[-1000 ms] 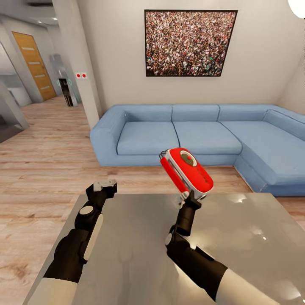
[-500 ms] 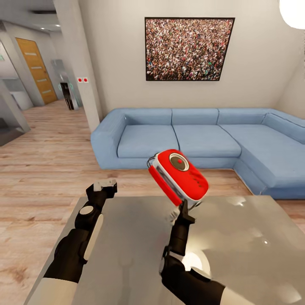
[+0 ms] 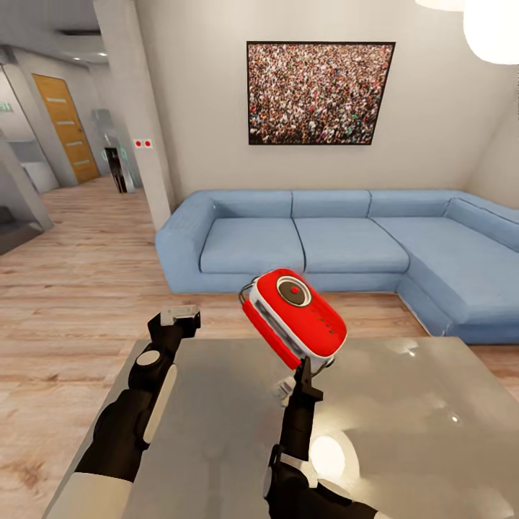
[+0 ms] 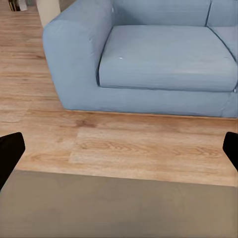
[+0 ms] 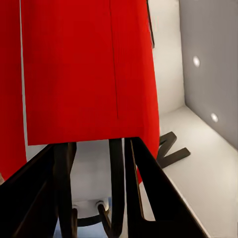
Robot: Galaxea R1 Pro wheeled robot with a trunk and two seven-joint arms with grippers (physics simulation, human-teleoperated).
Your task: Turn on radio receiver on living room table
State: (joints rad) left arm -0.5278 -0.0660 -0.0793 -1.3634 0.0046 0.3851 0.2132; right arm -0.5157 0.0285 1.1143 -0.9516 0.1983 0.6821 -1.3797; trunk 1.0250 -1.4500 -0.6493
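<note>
Jaws, right: right gripper is clamped on the lower end of the radio receiver, at centre frame of the head view; in the right wrist view the dark fingers close under its red body.
Change: radio receiver has drifted left and slightly down in the frame over the last second, and its round dial now faces the camera more squarely; the whole view has also tilted, so part of that shift is the camera's.
Meaning: likely the face is being brought round so the switch can be reached; it does not yet look switched on, though that cannot be told for sure.
Jaws, left: left gripper hangs at lower left, over the far-left corner of the desk; its fingertips stand wide apart and empty.
Surroundings: blue sofa beyond the desk, crowd picture on the wall above it, wood floor at left.
Obstruction: nothing lies between the free left jaws and the radio.
</note>
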